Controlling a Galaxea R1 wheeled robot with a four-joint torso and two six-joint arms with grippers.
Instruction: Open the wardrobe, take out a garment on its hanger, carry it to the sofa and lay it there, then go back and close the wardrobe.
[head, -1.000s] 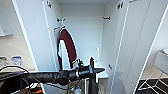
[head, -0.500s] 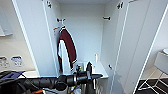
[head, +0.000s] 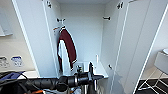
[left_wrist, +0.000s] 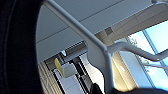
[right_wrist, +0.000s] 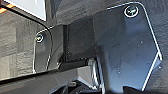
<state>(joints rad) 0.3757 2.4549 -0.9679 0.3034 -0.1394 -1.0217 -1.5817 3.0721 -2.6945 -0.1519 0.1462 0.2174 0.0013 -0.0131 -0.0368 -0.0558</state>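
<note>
Left arm (head: 50, 82) lower since earlier; wardrobe (head: 130, 45) open, one dark red garment (head: 67, 47)

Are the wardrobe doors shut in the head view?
No: both doors of the wardrobe stand open, showing a dark red garment hanging inside.
</note>
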